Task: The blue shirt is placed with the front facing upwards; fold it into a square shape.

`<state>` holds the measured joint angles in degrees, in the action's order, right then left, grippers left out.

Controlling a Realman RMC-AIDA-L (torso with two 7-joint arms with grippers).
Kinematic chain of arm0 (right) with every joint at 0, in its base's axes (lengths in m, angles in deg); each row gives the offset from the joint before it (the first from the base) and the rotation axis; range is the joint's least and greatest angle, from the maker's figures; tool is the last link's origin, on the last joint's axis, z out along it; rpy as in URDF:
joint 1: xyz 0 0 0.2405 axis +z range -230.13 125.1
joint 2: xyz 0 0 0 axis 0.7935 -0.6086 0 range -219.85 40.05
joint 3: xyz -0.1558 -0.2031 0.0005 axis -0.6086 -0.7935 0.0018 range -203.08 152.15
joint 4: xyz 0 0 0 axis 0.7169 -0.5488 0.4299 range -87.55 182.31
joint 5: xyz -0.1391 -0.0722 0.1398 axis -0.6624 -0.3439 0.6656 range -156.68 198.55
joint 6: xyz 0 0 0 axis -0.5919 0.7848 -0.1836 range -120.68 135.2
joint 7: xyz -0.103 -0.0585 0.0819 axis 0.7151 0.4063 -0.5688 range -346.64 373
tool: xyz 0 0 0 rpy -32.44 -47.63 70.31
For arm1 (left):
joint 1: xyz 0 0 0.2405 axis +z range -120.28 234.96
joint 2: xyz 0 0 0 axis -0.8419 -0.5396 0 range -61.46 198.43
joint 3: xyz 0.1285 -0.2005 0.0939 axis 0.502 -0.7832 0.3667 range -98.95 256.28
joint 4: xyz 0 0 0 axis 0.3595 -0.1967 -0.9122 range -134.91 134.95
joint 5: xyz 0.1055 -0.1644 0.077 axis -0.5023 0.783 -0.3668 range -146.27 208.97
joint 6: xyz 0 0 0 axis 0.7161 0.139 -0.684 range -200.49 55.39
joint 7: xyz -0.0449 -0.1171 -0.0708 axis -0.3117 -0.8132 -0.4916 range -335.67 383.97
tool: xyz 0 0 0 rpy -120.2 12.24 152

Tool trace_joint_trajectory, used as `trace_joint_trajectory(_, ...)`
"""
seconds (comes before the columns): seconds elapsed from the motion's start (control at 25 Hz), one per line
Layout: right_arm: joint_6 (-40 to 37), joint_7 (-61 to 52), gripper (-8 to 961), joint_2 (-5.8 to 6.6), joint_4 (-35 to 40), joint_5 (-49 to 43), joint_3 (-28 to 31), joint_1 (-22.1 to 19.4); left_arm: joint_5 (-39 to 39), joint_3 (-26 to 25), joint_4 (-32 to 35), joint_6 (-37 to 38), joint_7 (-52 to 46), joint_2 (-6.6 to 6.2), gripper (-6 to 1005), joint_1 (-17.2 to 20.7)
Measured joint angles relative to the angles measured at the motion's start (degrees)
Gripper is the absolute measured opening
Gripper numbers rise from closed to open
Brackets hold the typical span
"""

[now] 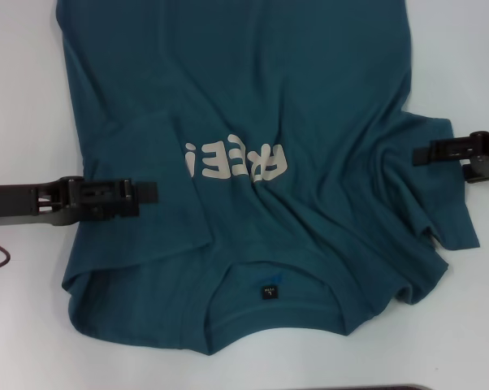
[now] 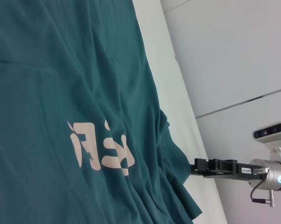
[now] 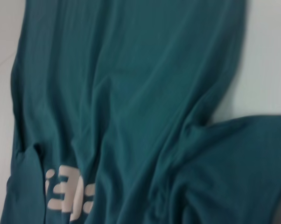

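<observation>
You're looking at the blue shirt [image 1: 293,106], a big teal cotton tee lying front up across the white table [image 1: 17,89], collar end nearest the robot's body and hem running away out of the head view. The fabric is soft and matte, rumpling into long shallow creases that are fanning out from the chest. The cream lettering [image 1: 235,161] is sitting mid-chest, blocky and upside down from the head camera, its left end partly tucked under a fold. Just below it, inside the rounded ribbed collar, the small dark neck label [image 1: 268,292] is showing. On the shirt's left side, the sleeve is lying folded in over the body, making a straight edge; on the right side, the sleeve is spreading out flat onto the table in a crumpled flap.

Your left gripper [image 1: 151,192], flat black and angular, is reaching in over the shirt's left edge, level with the lettering; I cannot tell from here whether its fingers are apart or pinching cloth. Your right gripper [image 1: 417,154] is hovering at the right sleeve's outer edge, tip over the fabric, and again I cannot tell its state.
</observation>
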<state>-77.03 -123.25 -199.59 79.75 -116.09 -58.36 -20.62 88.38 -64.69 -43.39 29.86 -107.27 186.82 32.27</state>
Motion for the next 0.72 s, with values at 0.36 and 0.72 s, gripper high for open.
trace_joint_trajectory(0.36,-0.65,0.41,720,-0.01,0.41,0.09,-0.25,0.20,0.03,0.03,0.00,0.33,-0.21,0.05,815,0.00)
trace_joint_trajectory(0.72,-1.51,-0.09,452,0.78,0.91,-0.24,-0.29,-0.47,0.04,0.24,0.00,0.43,-0.32,0.05,815,-0.13)
